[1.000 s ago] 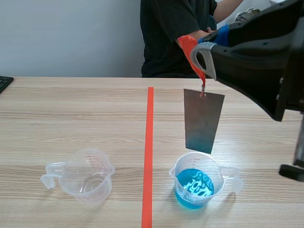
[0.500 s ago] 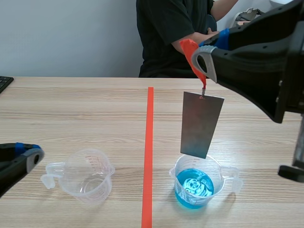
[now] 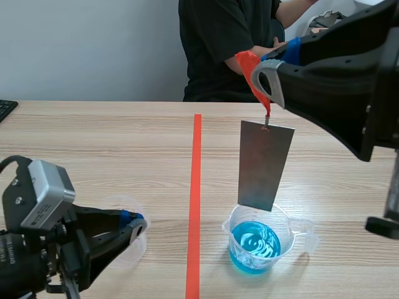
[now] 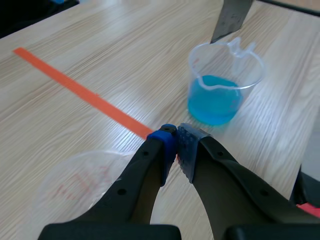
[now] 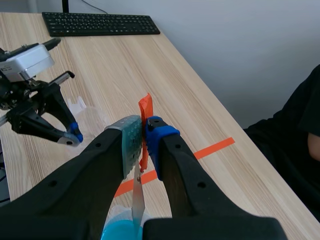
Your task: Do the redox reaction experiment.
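My right gripper (image 3: 264, 67) is raised at the upper right, shut on an orange-red tag (image 3: 248, 62). A grey metal plate (image 3: 264, 165) hangs from the tag, its lower edge about level with the rim of a clear beaker of blue liquid (image 3: 257, 242). In the right wrist view the tag (image 5: 145, 125) sits between my pads, and the plate (image 5: 136, 197) shows edge-on. My left gripper (image 3: 134, 225) is shut on nothing, low at the left over an empty clear beaker (image 4: 75, 181). Its fingertips (image 4: 169, 141) meet ahead of that beaker, and the blue beaker (image 4: 224, 86) lies farther ahead.
An orange-red tape line (image 3: 194, 199) runs down the table between the two beakers. A person in a black shirt (image 3: 218, 43) sits across the table. A black keyboard (image 5: 100, 22) lies at the far left edge, with a corner (image 3: 5, 109) showing in the scene view.
My left arm has come in from the lower left and now covers most of the empty beaker. The right gripper and hanging plate have hardly moved.
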Controlling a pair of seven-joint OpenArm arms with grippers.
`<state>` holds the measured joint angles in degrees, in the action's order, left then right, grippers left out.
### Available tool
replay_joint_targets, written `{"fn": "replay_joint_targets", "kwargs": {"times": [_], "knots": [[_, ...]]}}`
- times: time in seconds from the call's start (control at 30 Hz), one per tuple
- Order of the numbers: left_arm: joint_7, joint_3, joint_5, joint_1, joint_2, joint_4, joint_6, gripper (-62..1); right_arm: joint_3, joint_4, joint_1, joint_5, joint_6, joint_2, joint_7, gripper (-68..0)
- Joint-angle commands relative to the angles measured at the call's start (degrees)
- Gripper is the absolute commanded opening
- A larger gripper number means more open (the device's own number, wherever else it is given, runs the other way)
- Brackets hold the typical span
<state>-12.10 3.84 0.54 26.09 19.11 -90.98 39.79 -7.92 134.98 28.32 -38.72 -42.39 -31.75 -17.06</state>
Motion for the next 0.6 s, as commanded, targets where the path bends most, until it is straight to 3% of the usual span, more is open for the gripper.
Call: {"fn": "replay_joint_targets", "kwargs": {"times": [0.0,0.27,0.57], "knots": [[-0.79,0.98,0.44,-0.33,-1.2,-1.53,0.09,-56.6,-0.55,0.28,-0.39,-1.09,-0.33,0.0,0.66,-66.0],[-0.35,7.52,1.7,-3.17,-5.9,-0.17,0.09,-56.6,-0.55,0.28,-0.39,-1.66,-0.33,0.0,0.61,-66.0],[0.26,8.48,1.66,-6.29,-8.94,3.78,0.09,-56.6,-0.55,0.28,-0.39,-1.88,-0.33,0.0,0.63,-66.0]]}}
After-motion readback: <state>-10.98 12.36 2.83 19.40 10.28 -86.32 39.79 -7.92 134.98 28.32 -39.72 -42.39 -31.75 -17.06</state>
